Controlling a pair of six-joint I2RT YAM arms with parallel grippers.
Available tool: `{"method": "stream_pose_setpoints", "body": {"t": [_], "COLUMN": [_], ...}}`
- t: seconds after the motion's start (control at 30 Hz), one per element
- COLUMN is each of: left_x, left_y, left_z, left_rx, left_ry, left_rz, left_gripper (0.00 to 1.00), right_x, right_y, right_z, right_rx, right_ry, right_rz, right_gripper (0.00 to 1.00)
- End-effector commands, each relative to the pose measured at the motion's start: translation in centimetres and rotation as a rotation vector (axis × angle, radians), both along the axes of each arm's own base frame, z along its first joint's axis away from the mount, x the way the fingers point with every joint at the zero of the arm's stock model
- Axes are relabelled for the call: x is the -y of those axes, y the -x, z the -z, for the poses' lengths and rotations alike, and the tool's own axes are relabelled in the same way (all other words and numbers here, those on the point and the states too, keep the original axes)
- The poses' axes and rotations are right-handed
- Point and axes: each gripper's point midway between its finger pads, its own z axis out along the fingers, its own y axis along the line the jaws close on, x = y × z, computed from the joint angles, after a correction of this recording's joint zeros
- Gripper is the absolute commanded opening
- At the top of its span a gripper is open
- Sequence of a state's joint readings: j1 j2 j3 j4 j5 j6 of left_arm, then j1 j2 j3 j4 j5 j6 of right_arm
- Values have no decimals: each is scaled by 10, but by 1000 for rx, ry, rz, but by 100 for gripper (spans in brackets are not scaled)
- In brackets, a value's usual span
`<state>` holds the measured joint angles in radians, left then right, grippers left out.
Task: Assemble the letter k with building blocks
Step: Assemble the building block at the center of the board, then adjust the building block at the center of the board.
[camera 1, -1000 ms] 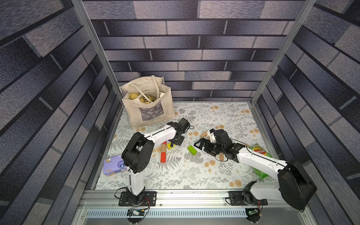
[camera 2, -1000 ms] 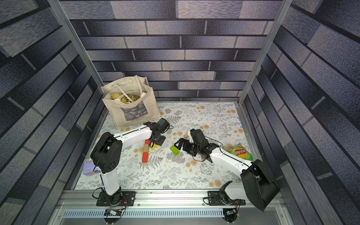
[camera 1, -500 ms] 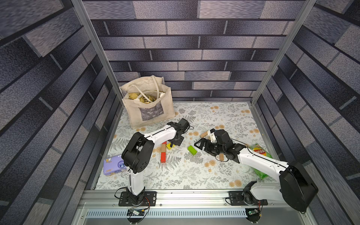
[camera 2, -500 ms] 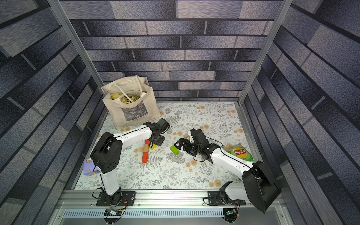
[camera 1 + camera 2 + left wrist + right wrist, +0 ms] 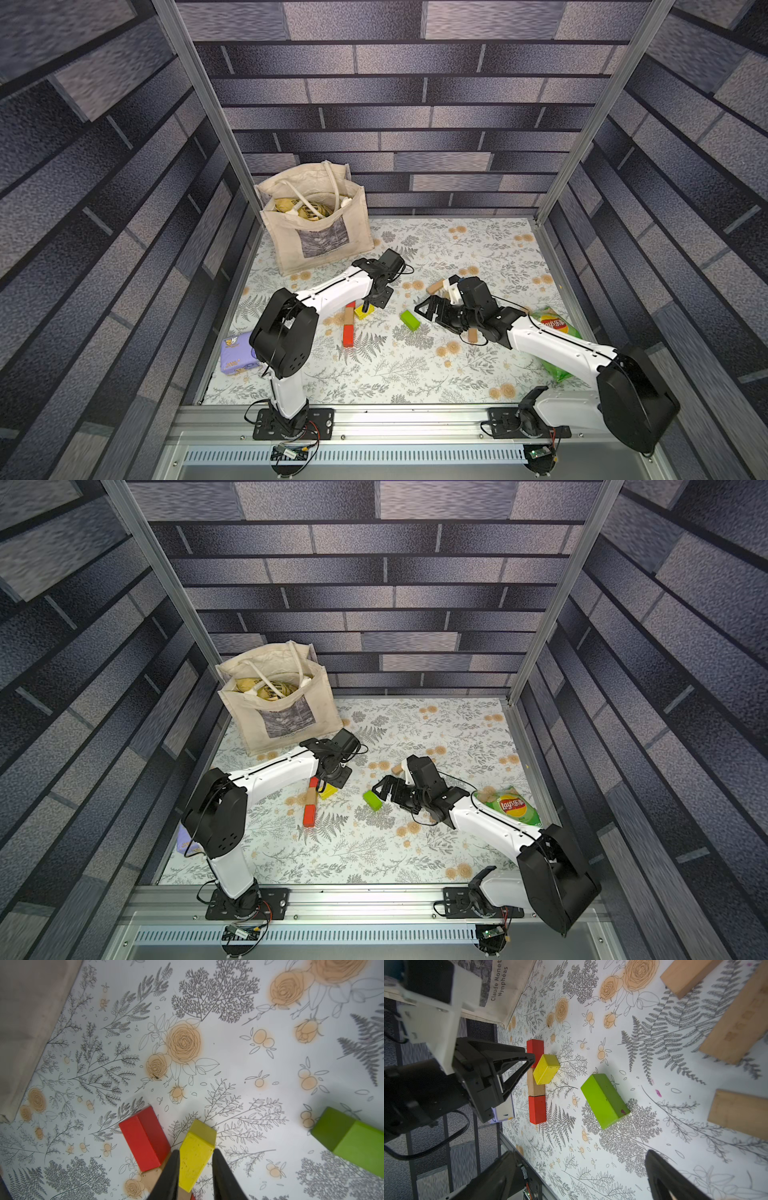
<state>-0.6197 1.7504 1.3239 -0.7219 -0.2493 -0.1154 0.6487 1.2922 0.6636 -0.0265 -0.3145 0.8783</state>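
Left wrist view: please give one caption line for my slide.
Left gripper hovers over the yellow block beside a red block; a green block lies apart.

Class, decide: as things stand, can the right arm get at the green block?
Probably yes. The right gripper stands open, facing the green block, which lies alone on bare mat just ahead; the left gripper is off at the yellow block, out of the way.

"Claude Monet Nymphéas" on tote bag [image 5: 517,980], "Lay's" on chip bag [image 5: 510,808]
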Motion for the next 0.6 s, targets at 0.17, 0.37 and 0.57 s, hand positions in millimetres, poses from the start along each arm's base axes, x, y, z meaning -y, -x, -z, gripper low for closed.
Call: {"method": "stream_pose_setpoints", "body": {"t": [0.17, 0.37, 0.57], "left_x": [-100, -121, -115], "left_y": [13, 40, 48], "left_z": [-13, 16, 41], "left_rx": [-26, -127, -182], "left_ry": [103, 151, 174], "left_rz": [-405, -548, -545], "left_gripper": [18, 9, 7], "right_x": [2, -2, -2], "right_y": [6, 5, 6], "right_z": [7, 8, 8], "right_rx": [-4, -11, -11], "right_ry": [13, 5, 7], "right_rz": [-10, -23, -23], "right_gripper": [100, 100, 100]}}
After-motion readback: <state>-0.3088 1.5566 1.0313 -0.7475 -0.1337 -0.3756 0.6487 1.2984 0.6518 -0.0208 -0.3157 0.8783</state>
